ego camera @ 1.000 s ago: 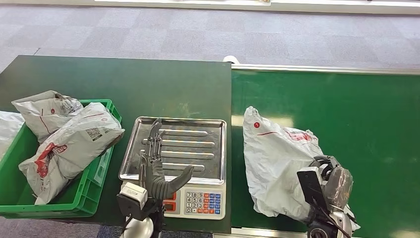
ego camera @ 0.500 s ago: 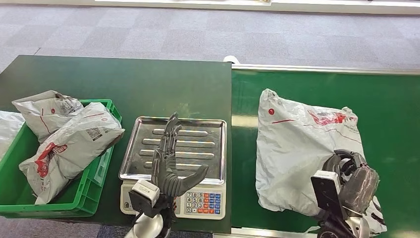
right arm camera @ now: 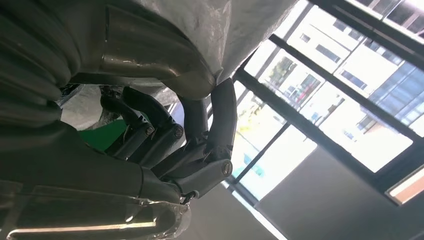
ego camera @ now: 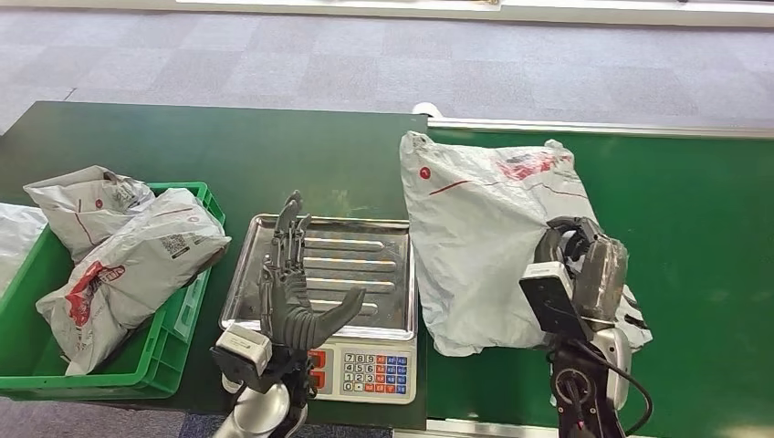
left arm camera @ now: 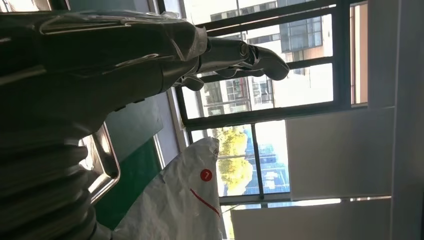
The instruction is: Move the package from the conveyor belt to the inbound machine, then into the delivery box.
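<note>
head view first: the conveyor belt (ego camera: pixel 694 210) runs along the right, its left edge butting against the dark green table (ego camera: pixel 210 155). the grey package (ego camera: pixel 484 237) has risen and shifted left since half a second ago; then it lay flat low on the belt, now its top corner reaches toward the belt's far rail and its left side hangs just over the seam, close beside the scale. the right hand (ego camera: pixel 584 269) holds it by the lower right part, fingers curled into the plastic; the right wrist view shows dark fingers (right arm camera: pixel 220 120) wrapped under the bag's fold. the green delivery box (ego camera: pixel 178 333) sits at the table's left front, with two grey bags in it and one corner nearly touching the scale. the inbound machine (ego camera: pixel 329 274), a scale with a bare steel tray, stands between box and belt. the left hand (ego camera: pixel 292 287) hovers over the tray's left half, fingers spread wide and holding nothing; it has drawn slightly left from before. open table lies beyond the scale.
</note>
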